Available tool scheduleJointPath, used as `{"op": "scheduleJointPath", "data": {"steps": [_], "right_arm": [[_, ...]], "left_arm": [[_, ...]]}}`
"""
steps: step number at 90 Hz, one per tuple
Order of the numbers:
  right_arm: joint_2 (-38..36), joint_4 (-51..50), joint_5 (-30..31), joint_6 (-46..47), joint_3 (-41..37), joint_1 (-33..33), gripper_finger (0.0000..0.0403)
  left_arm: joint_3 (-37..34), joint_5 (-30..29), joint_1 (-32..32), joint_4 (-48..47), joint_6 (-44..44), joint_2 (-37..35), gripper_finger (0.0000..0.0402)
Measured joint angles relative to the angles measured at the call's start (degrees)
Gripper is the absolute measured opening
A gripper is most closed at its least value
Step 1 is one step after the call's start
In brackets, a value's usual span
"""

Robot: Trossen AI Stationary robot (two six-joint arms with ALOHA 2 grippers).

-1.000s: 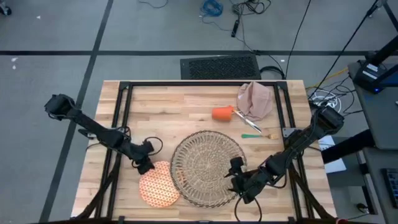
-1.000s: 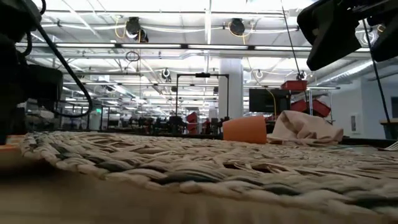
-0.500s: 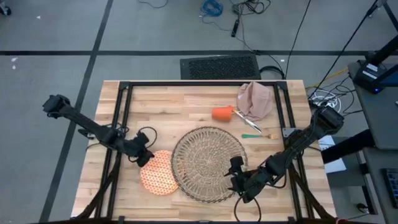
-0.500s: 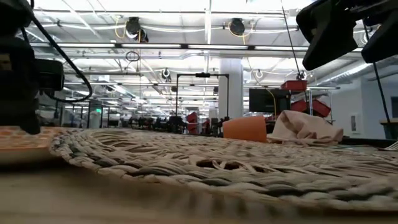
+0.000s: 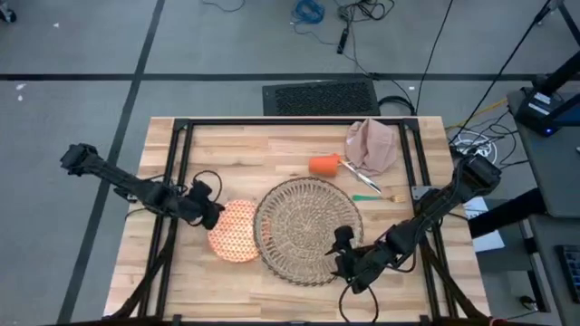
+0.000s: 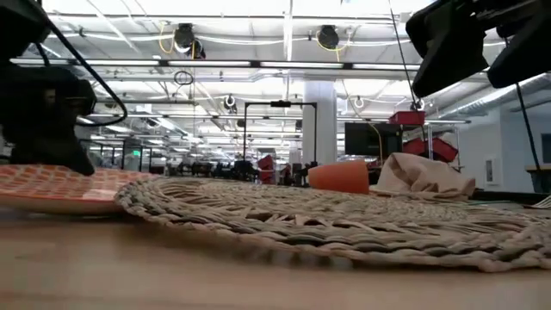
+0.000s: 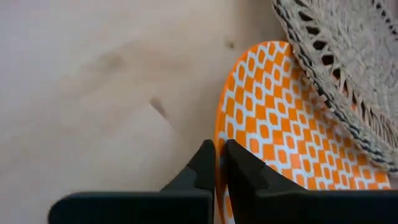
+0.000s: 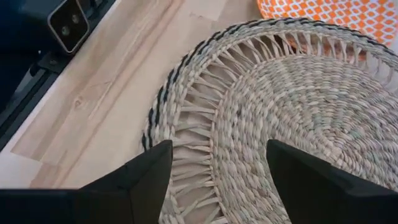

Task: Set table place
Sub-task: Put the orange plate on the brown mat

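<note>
The left claw (image 7: 216, 163) pinches the rim of the orange-patterned round plate (image 5: 235, 243); the right claw (image 8: 214, 168), spread, hovers over the round woven wicker placemat (image 5: 308, 231).

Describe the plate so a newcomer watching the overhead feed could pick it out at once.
Start at the big round woven placemat in the middle of the table. The plate lies at its left edge, its rim pinched by the left gripper. It is the only flat disc with an orange-and-white lattice pattern; the orange cup farther back is plain.
</note>
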Motion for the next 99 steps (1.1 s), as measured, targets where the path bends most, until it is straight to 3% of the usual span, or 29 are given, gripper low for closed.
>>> {"op": "scheduleJointPath", "data": {"steps": [31,42,61,81,99], "right_arm": [[0.0,0.0,-0.7,0.2,0.0,-0.1,0.0249],[0.0,-0.1,-3.7,1.7,0.0,-0.6,0.0249],[4.2,-0.1,-4.2,3.4,0.0,-2.2,0.0249],[12.6,0.9,-12.0,6.9,0.2,-6.2,0.0249],[15.5,4.8,-17.5,8.0,0.4,-4.7,0.0249]], "left_arm": [[0.0,-2.8,7.4,-0.1,6.0,-3.4,0.0001],[0.0,-3.9,10.5,0.1,7.7,-3.9,0.0001],[0.0,-3.7,14.2,0.3,10.8,-5.7,0.0001],[0.0,-3.3,16.8,0.3,13.0,-7.5,0.0001],[0.0,-4.2,19.4,0.3,14.9,-9.0,0.0001]]}}
